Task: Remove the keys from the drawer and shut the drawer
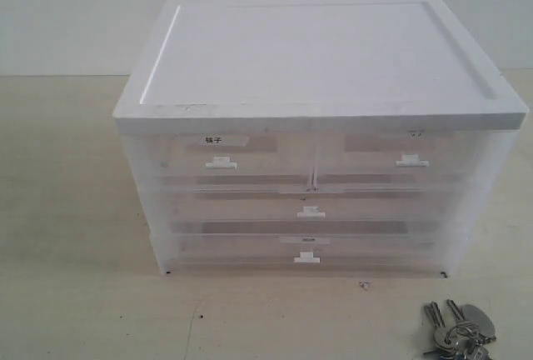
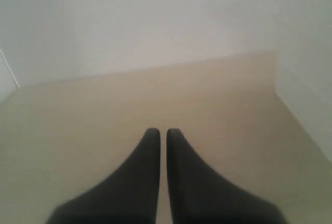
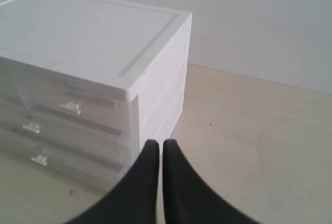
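- The keys (image 1: 458, 331), silver with a round grey tag, are laid flat at the near right.
- The drawer (image 1: 250, 208), translucent, is seen pushed fully in.

The cabinet (image 1: 316, 52) has a plain white top over frosted, see-through fronts. The drawer (image 1: 241, 208) in its middle tier is milky-clear with a white tab handle (image 1: 311, 212). In front of the cabinet, the keys (image 1: 458, 331) are silver and grey. The worktop (image 1: 75, 210) is pale beige, faintly speckled. The left hand (image 2: 159, 130) and right hand (image 3: 157, 142) are black.
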Controlling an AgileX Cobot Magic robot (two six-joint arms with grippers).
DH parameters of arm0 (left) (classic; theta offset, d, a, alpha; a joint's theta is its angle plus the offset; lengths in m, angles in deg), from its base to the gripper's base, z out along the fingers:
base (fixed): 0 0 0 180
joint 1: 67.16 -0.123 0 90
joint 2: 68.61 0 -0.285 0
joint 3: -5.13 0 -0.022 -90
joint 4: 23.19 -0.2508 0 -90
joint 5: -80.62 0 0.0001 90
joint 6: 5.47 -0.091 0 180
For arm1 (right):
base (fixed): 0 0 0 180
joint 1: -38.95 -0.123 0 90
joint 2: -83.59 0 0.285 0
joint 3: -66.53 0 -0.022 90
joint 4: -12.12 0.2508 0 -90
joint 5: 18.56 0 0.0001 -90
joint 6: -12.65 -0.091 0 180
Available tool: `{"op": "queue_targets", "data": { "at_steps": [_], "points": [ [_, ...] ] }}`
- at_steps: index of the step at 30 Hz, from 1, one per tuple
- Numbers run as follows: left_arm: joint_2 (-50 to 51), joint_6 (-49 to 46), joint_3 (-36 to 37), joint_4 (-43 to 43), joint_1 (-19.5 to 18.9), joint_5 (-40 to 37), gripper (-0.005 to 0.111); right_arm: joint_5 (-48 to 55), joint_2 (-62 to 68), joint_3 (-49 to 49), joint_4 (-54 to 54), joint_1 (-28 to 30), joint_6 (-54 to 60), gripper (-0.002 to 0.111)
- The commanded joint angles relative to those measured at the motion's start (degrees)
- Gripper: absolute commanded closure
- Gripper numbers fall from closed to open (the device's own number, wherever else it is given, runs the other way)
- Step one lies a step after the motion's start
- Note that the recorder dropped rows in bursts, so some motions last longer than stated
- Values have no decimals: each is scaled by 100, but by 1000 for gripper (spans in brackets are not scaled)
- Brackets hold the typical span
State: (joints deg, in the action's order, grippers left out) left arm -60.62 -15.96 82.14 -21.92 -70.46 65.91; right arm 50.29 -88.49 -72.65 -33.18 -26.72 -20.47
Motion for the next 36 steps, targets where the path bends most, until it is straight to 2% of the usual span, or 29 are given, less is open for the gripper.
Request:
{"op": "queue_targets", "data": {
  "at_steps": [1,28,33,36],
  "points": [
    [-20,26,20,38,-16,-210,102,-12,-6,-32,-18,-14,24,108],
    [-20,140,20,38,-16,-198,102,-26,-6,-32,-18,-14,24,108],
    [-20,152,20,38,-16,-198,102,-577,-6,-32,-124,-14,34,108],
    [-20,152,20,38,-16,-198,102,-1239,-6,-32,-118,-14,8,108]
  ]
}}
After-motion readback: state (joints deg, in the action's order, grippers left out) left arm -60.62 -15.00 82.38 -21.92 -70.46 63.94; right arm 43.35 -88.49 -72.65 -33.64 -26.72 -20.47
